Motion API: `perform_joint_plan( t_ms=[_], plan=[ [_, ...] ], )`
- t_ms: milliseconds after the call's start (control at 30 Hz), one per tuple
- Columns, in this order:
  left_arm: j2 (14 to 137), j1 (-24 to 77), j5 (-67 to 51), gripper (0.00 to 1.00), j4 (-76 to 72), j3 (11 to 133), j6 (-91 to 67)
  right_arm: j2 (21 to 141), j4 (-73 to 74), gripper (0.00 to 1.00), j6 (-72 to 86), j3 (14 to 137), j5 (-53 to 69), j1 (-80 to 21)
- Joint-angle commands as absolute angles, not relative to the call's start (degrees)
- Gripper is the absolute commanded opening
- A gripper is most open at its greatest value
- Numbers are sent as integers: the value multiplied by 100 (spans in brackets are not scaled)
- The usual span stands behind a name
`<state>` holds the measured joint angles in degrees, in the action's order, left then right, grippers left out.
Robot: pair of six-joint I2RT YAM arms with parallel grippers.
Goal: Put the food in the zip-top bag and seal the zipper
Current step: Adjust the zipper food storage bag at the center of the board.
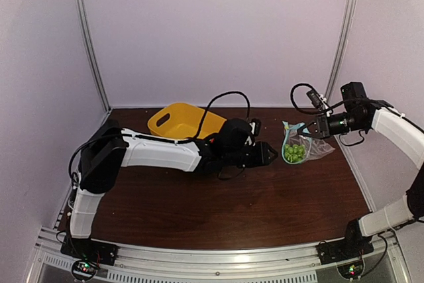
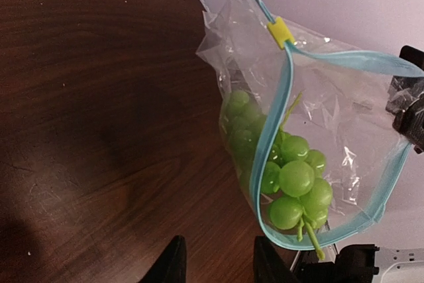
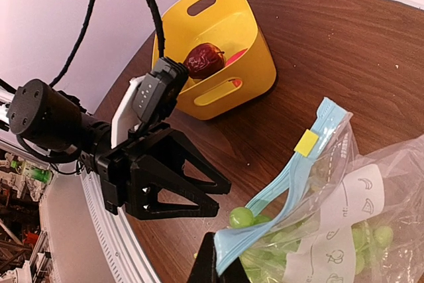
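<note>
The clear zip-top bag hangs above the right of the table with its mouth open toward the left arm. The green grape bunch sits inside, close to the mouth. The light blue zipper is open, with a yellow slider at one end. My right gripper is shut on the bag's blue rim; it also shows in the top view. My left gripper is open and empty just short of the bag's mouth. A dark maroon fruit and a pink-red fruit lie in the basket.
The yellow plastic basket stands at the back, behind the left arm; it also shows in the right wrist view. A black cable loops above the left wrist. The table's right edge runs close beside the bag.
</note>
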<state>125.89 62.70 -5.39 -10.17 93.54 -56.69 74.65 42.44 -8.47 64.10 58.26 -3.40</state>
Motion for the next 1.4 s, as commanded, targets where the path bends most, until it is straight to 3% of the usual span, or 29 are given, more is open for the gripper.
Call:
perform_joint_plan(
  t_ms=[0, 267, 600, 967, 1067, 1133, 1267, 1367],
  plan=[
    [12746, 6286, -914, 35, -1212, 9744, -5758, 7294, 4011, 0, -726, 6285, 5987, -314],
    [12994, 6292, -1145, 41, -1483, 9941, -5844, 7330, 3994, 0, -716, 6251, 6000, -316],
    [13223, 6290, -1031, 22, -1558, 10052, -5990, 7225, 4022, 0, -701, 6234, 6143, -318],
    [13687, 6270, -1149, 23, -1459, 10652, -5965, 7207, 3973, 0, -657, 6187, 6315, -327],
    [13703, 6273, -1179, 13, -1561, 10652, -5960, 7202, 3978, 0, -659, 6183, 6312, -330],
    [13599, 6273, -1172, 0, -1754, 10486, -5940, 7192, 3971, 0, -659, 6178, 6243, -331],
    [13090, 6275, -1032, 0, -1854, 10053, -5772, 7200, 3945, 0, -656, 6232, 5959, -327],
    [12311, 6302, -809, 0, -1514, 9592, -5714, 7258, 3998, 0, -665, 6457, 4812, -328]
  ],
)
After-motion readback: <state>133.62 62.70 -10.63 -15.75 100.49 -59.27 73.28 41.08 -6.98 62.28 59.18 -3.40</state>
